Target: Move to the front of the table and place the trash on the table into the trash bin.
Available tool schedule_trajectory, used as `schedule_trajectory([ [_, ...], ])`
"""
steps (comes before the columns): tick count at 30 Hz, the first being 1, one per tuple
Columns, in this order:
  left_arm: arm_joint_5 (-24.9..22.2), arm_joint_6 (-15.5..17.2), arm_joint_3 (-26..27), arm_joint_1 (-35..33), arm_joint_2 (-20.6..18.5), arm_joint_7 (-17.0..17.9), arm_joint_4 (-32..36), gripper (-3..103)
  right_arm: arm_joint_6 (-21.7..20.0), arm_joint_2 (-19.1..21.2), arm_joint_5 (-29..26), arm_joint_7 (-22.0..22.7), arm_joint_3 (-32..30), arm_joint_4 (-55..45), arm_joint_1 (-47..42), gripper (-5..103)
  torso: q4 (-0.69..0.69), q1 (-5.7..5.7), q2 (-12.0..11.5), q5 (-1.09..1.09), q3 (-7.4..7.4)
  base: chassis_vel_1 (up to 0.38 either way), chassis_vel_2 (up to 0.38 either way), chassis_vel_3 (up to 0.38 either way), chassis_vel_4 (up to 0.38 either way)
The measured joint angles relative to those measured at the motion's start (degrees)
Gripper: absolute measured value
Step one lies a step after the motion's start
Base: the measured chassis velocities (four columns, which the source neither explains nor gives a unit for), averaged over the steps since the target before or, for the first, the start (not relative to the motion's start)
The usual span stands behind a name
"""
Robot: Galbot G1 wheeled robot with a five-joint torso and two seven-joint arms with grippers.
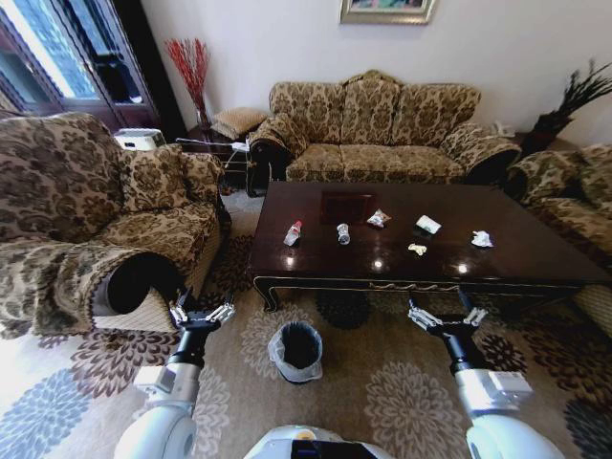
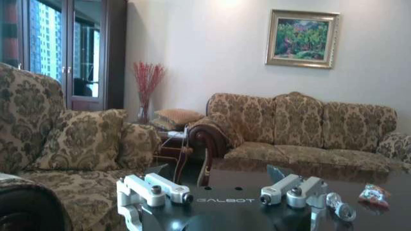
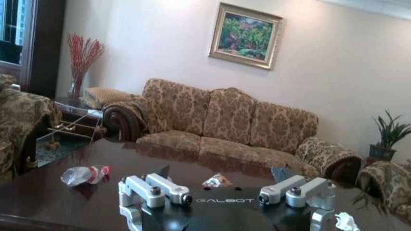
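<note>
Left claw (image 1: 202, 313) hangs low over the patterned carpet (image 1: 382, 382), in front of the bench's left corner, fingers spread wide, nothing in it. Right claw (image 1: 448, 316) same height, before the bench's right half, also spread wide and empty. Both short of the bench edge, not touching anything.

Bench (image 1: 316, 263), dark and glossy, stands ahead of the robot with a sofa (image 1: 382, 124) behind it and an armchair (image 1: 86, 210) to the robot's left. Litter lies in a loose row across the middle of the top:
- plastic bottle (image 1: 293, 233) with a red cap, on its side, leftmost
- crushed silvery can (image 1: 343, 233) just right of it, apart
- shiny wrapper (image 1: 379, 218) a bit farther back
- white cup (image 1: 427, 225) lying over
- small yellowish scrap (image 1: 417, 250) nearer the front edge, below the cup
- crumpled white tissue (image 1: 482, 239), rightmost

None of the pieces touch each other.

Trash bin (image 1: 296, 351), black with a pale bag folded over the rim, stands on the carpet in front of the bench, between the two arms, closer to the left one. Upright; inside too dark to read.

Right wrist view: the bottle (image 3: 84, 174) and wrapper (image 3: 217, 181) lie on the bench beyond the open fingers (image 3: 157, 187). Left wrist view: open fingers (image 2: 154, 190), wrapper (image 2: 374, 195) off to one side.
</note>
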State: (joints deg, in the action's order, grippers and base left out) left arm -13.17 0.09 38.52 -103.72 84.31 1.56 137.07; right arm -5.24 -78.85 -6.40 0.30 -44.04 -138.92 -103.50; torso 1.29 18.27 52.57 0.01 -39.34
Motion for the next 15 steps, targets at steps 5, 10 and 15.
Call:
schedule_trajectory([
  [5,1.25,-2.55,-0.47,1.52,1.04,0.1,-5.18,100,3.21,-2.31,-2.54,-0.52,0.36,4.23,0.93,100,0.01,0.1,-0.03,-0.03,-0.04,0.0,0.0,0.0,0.0],
  [10,0.01,-3.66,-0.52,2.01,1.03,-0.04,-6.14,100,3.5,-2.63,-3.32,-1.42,0.41,4.99,1.16,100,0.01,0.12,-0.04,0.0,-0.05,0.0,0.0,0.0,0.0],
  [15,-0.26,-2.13,-0.87,2.93,0.83,-0.26,-9.24,100,2.96,-2.71,-3.22,-2.8,0.74,7.57,1.32,100,0.0,0.07,-0.03,-0.02,-0.03,0.0,0.0,0.0,0.0],
])
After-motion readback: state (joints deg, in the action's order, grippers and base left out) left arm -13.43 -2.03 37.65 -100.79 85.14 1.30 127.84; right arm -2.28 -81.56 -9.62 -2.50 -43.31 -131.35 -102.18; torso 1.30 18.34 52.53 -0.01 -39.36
